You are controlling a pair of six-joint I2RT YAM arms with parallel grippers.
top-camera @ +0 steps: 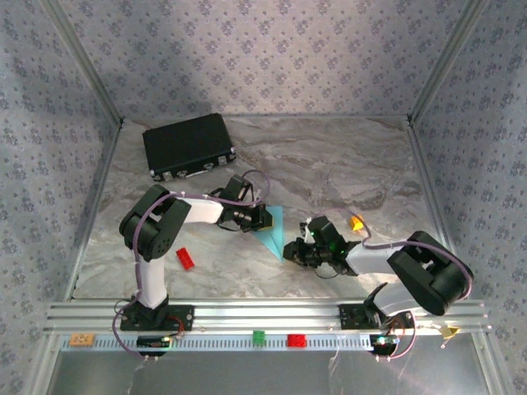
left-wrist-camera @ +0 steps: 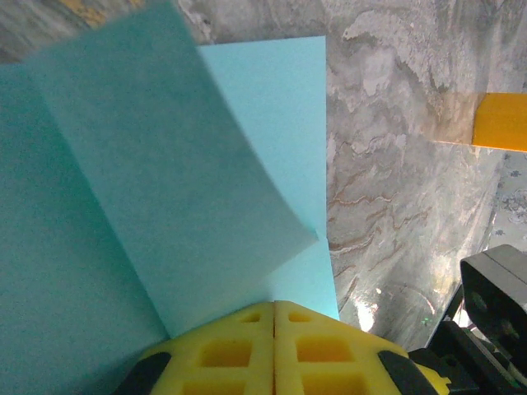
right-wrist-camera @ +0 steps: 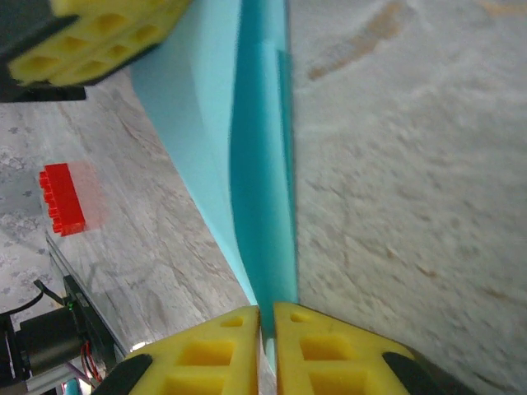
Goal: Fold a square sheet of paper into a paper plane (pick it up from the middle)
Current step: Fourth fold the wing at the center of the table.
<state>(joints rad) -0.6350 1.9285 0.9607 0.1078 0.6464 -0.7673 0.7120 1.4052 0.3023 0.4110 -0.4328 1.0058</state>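
A green brick sits on the rail at the near edge, between the two arm bases. Just beyond, a red brick lies on the marbled worktop, beside the left arm.

In the middle of the worktop lies the light-blue paper, partly folded and tapering to a point at its near end. The right pincer is slightly open around that narrow end. Its yellow fingers are almost together, with the paper's edge between them and a long crease running away from them. The left pincer is closed on the wider far end. Its yellow fingers are pressed together, and a folded flap rises from them over a flatter layer.

An orange block rests near the right arm's wrist, apart from the paper. Farthest back on the left is a black case, well apart from everything else.
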